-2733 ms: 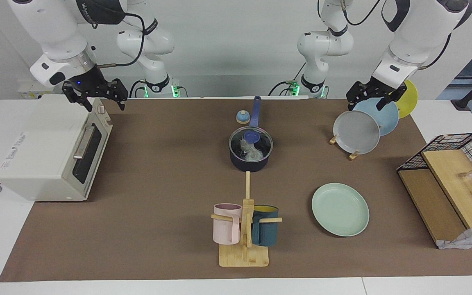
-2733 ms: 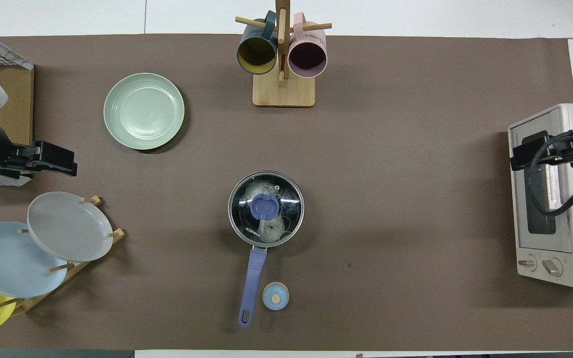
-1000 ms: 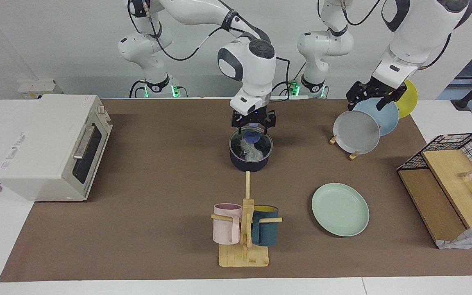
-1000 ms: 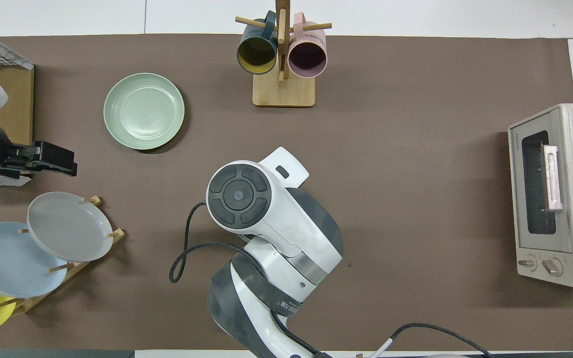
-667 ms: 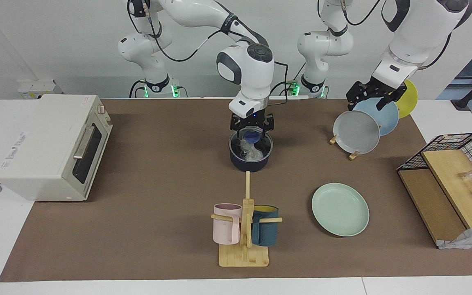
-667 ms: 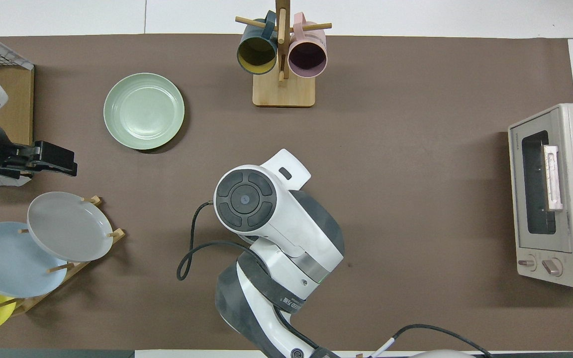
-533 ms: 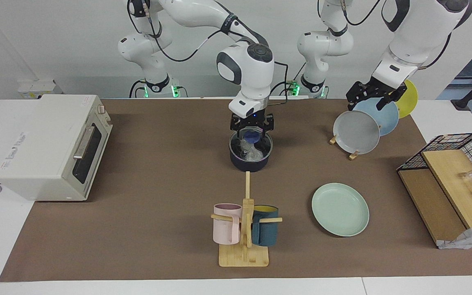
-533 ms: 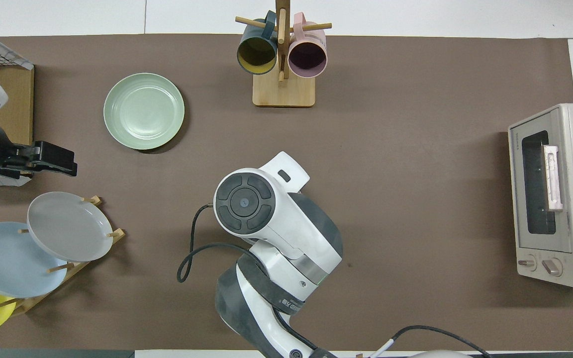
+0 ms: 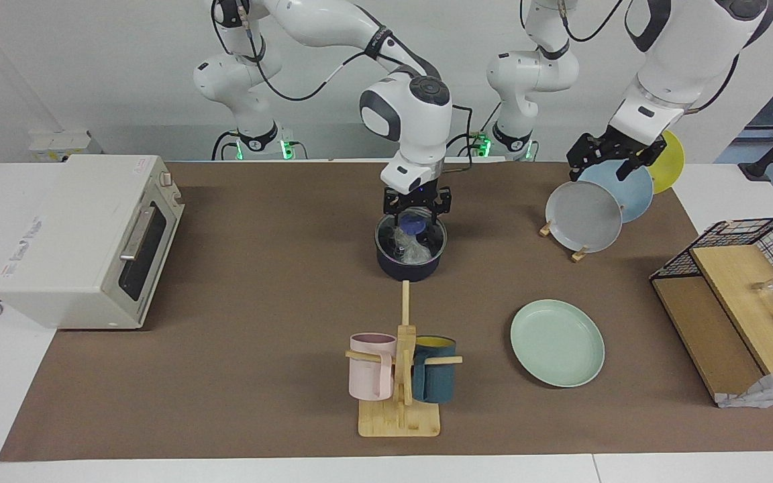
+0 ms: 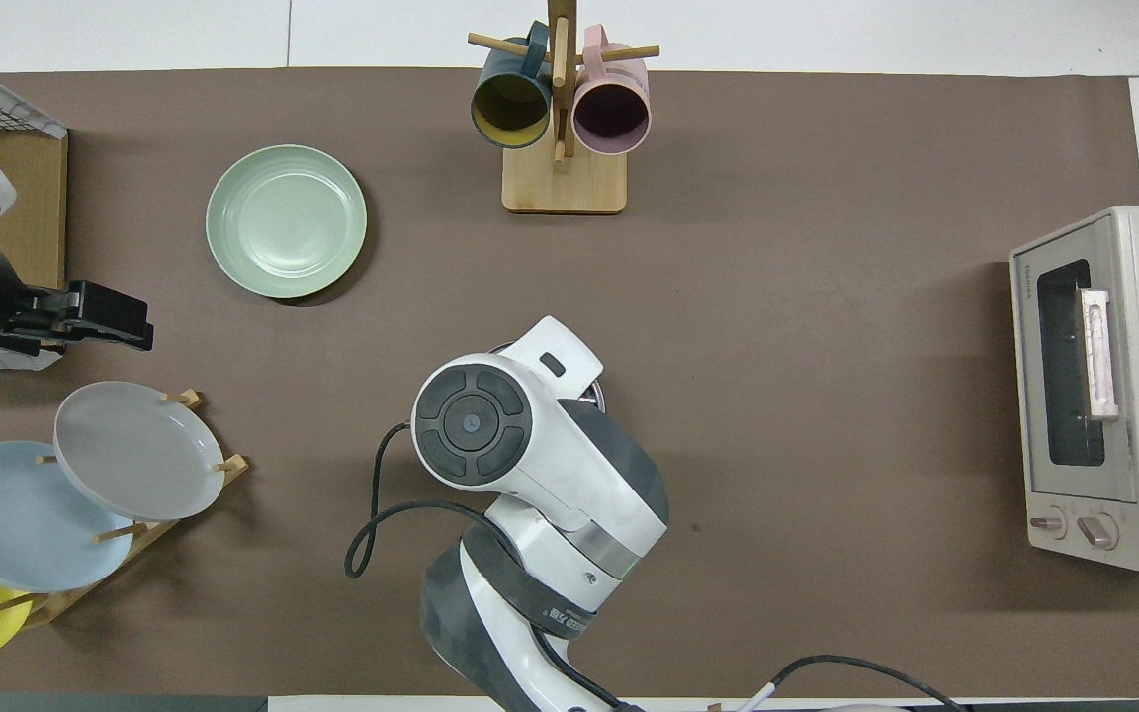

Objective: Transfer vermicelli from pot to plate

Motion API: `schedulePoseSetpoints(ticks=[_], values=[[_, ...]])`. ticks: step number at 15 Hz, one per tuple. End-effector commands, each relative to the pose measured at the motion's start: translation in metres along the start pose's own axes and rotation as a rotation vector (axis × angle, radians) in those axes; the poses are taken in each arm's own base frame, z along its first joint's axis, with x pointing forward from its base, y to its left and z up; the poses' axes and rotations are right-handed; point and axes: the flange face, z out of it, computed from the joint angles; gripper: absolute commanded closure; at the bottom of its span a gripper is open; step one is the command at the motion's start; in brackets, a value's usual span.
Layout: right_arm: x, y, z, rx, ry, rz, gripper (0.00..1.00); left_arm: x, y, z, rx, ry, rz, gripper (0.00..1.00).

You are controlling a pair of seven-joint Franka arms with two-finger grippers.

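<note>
The right gripper (image 9: 417,212) is set down at the blue knob (image 9: 415,221) of the glass lid on the pot (image 9: 410,267).

A finger is seen on each side of the knob; whether it is squeezed cannot be told. The vermicelli (image 9: 412,249) is kept inside the pot under the lid. The mint-green plate (image 9: 557,343) is found at 4 o'clock from the pot. The left gripper (image 9: 602,153) is held waiting over the plate rack (image 9: 580,253); its fingers are spread apart, with nothing in them.
</note>
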Motion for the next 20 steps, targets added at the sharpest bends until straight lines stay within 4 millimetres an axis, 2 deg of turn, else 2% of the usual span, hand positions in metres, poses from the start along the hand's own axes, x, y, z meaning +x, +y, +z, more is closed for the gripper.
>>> schedulePoseSetpoints(ticks=[1,4,6,7,11,12,13,15,16,17,18,20], values=[[-0.004,0.005,0.003,-0.003,0.02,0.009,0.08,-0.004,-0.003,-0.006,0.023,-0.004,-0.003,0.0],[-0.005,0.006,0.004,0.0,0.021,0.009,0.17,-0.004,-0.003,-0.005,0.024,-0.006,-0.003,0.0],[-0.004,0.006,0.004,-0.002,0.023,0.008,0.31,-0.004,-0.003,-0.006,0.023,-0.004,-0.003,0.0],[-0.003,0.005,0.003,0.001,0.026,0.008,0.35,-0.004,-0.003,-0.005,0.024,-0.006,-0.003,0.0],[0.0,0.007,0.0,0.001,0.028,0.011,0.48,-0.004,-0.003,-0.005,0.024,-0.007,-0.005,0.0],[0.001,0.007,-0.002,0.001,0.028,0.013,0.49,-0.004,-0.003,-0.005,0.024,-0.005,-0.008,0.0],[0.003,0.007,-0.005,0.001,0.03,0.013,0.49,-0.004,-0.003,-0.005,0.023,-0.002,-0.009,0.0],[0.015,0.013,-0.032,0.002,0.035,0.028,0.49,-0.004,-0.003,-0.005,0.023,-0.002,-0.009,0.0],[0.026,0.022,-0.051,-0.005,0.032,0.025,0.49,-0.004,-0.002,-0.004,0.024,-0.002,-0.008,0.0],[0.034,0.032,-0.059,-0.012,0.025,0.005,0.49,-0.005,-0.001,-0.001,0.025,-0.009,-0.005,0.0],[0.043,0.049,-0.068,-0.016,0.021,-0.02,0.49,-0.008,0.002,0.0,0.025,-0.006,0.001,0.0],[0.068,0.093,-0.072,-0.027,0.005,-0.043,0.49,-0.005,0.009,0.004,0.021,0.041,0.012,0.0]])
